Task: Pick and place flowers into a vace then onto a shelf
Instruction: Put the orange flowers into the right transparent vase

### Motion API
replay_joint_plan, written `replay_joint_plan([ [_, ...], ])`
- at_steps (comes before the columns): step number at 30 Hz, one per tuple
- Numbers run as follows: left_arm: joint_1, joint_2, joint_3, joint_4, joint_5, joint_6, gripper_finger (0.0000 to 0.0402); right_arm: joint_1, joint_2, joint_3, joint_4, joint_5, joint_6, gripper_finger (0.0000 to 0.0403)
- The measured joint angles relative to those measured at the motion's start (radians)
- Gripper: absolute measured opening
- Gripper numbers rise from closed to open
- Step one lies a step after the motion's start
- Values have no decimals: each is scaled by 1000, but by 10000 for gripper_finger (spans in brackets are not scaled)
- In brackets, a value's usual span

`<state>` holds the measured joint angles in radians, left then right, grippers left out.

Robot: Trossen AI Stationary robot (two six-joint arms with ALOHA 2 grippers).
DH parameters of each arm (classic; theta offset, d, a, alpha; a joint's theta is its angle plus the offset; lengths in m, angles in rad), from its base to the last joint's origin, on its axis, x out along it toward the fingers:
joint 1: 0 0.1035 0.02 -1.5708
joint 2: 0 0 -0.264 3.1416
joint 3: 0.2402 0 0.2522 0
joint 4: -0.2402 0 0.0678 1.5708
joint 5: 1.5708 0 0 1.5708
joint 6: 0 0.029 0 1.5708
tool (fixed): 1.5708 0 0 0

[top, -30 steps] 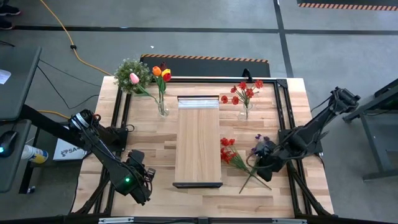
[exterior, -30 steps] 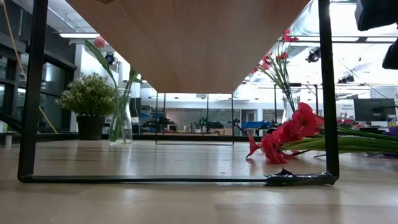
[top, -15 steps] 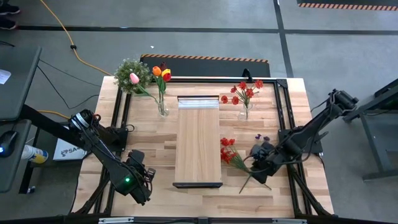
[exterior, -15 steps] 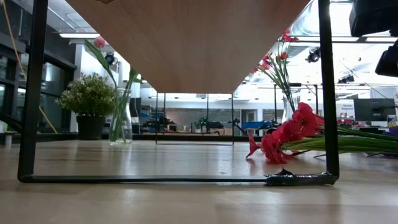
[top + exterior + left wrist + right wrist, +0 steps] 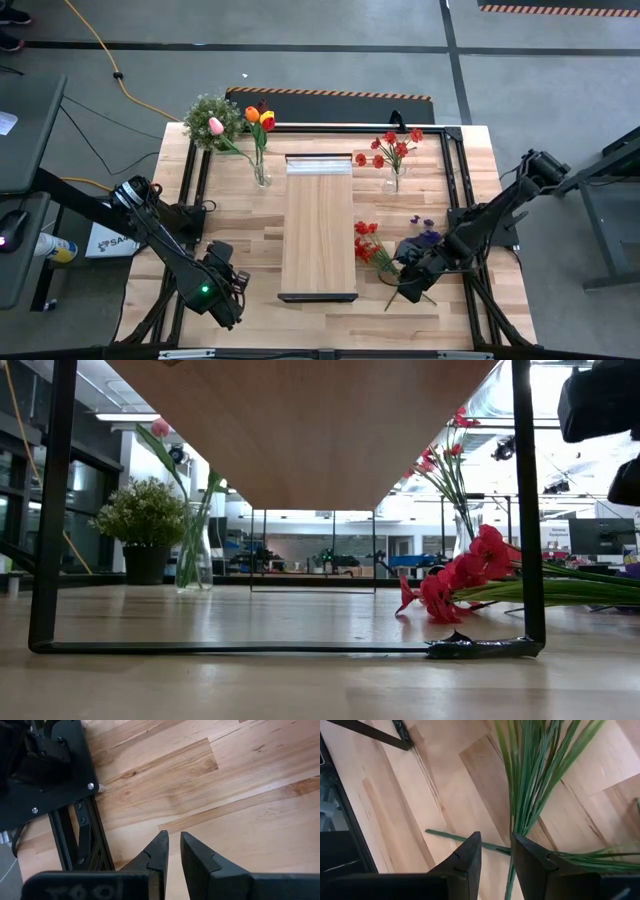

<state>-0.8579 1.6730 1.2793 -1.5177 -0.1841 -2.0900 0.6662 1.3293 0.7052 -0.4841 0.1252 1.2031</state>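
Loose flowers [image 5: 372, 243], red and purple sprays, lie on the counter [image 5: 235, 215] between the shelf [image 5: 318, 225] and the counter's right edge. The right hand [image 5: 405, 283] hangs over their green stems [image 5: 532, 780] near the front edge, fingers [image 5: 465, 857] slightly spread, gripping nothing. Two vases of flowers stand toward the back edge. The left hand [image 5: 172, 852] waits by the front-left corner, nearly pressed together, empty.
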Motion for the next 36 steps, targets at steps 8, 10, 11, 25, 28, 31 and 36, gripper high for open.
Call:
replay_joint_plan([
  [8,0,0,0,0,-4,21,85,-39,47,0,35,-29,-15,99],
  [10,0,0,0,0,-4,21,85,-48,61,0,37,-34,-16,99],
  [11,0,0,0,0,-4,21,85,-52,68,0,37,-39,-17,99],
  [25,0,0,0,1,-6,21,85,-66,153,0,52,-56,-33,99],
  [28,0,0,0,1,-6,21,85,-66,164,0,52,-56,-33,99],
  [31,0,0,0,1,-8,21,85,-66,164,0,53,-53,-33,99],
  [36,0,0,0,1,-8,21,85,-66,164,0,52,-47,-37,99],
])
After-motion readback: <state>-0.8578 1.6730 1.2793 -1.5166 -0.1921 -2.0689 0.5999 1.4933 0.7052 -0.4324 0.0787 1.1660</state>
